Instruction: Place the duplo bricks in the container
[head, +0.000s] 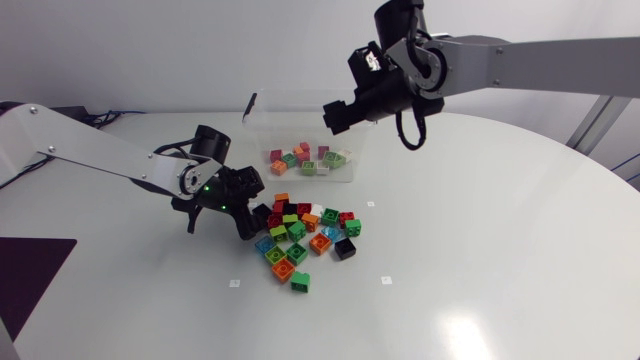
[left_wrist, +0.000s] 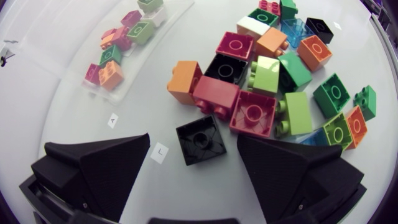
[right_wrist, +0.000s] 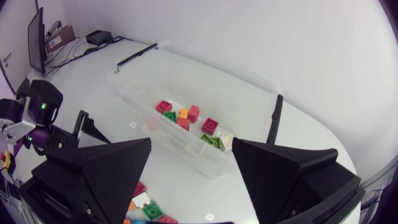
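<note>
A pile of coloured duplo bricks (head: 305, 238) lies on the white table in front of a clear plastic container (head: 262, 128). Several bricks (head: 308, 158) lie inside the container. My left gripper (head: 243, 214) is low at the pile's left edge, open. In the left wrist view a black brick (left_wrist: 200, 140) lies between the left gripper's (left_wrist: 194, 146) spread fingers, touching neither. The rest of the pile (left_wrist: 273, 74) is just ahead. My right gripper (head: 338, 115) hangs over the container (right_wrist: 186, 93), open and holding nothing. Its wrist view looks down on the bricks inside (right_wrist: 189, 118).
Small white markers (head: 386, 280) lie on the table around the pile. The container's black lid clips (right_wrist: 273, 118) stick up at its ends. My left arm (right_wrist: 40, 112) shows beside the container in the right wrist view.
</note>
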